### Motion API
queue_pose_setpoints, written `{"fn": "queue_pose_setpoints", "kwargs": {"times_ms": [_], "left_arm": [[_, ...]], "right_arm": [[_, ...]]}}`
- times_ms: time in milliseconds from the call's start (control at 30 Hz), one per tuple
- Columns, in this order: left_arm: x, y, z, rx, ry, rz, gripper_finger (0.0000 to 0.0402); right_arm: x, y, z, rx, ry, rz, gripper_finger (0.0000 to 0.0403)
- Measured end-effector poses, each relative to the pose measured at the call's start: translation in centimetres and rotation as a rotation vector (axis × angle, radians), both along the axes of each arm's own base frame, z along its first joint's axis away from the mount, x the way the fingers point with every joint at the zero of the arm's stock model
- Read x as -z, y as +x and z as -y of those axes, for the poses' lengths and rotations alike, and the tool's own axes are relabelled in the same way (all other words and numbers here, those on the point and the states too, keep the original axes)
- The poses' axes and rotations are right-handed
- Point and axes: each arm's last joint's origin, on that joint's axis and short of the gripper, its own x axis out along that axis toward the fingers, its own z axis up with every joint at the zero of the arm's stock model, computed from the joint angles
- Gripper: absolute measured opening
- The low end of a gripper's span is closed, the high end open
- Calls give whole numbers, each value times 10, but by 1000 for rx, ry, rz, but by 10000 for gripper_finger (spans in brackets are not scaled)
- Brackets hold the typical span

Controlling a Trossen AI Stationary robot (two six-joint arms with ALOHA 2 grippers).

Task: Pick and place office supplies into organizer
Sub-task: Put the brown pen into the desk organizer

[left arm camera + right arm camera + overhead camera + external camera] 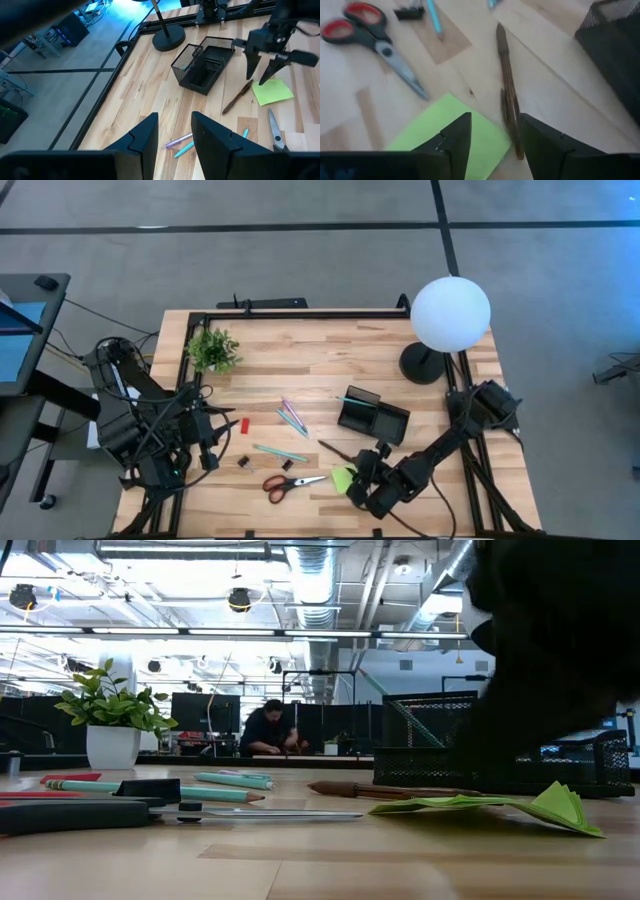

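Hovering low over the lime-green sticky-note pad (455, 132) and the thin brown pen (508, 97), the right gripper (492, 142) had its fingers spread, touching neither, near the black mesh organizer (373, 418). The left gripper (175, 137) waited, fingers apart, empty.

Both arms are dark, near-black, built of blocky jointed segments. Loose black cables loop around the left arm (150, 430). The right arm (440, 450) is slimmer. Each hand has two flat, angular black fingers (142, 142).

Bright o'head light, wrist blur
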Motion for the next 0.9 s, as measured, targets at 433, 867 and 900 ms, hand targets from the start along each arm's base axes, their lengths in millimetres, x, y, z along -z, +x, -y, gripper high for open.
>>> {"fn": "queue_pose_setpoints", "kwargs": {"times_ms": [433, 867, 900], "left_arm": [[0, 0, 0, 12, 23, -9, 114], [0, 0, 0, 12, 24, -9, 114], [0, 0, 0, 13, 24, -8, 114]], "right_arm": [[50, 18, 15, 6, -116, 78, 157], [53, 36, 28, -12, -171, 125, 156], [53, 39, 32, -5, -167, 123, 156]]}}
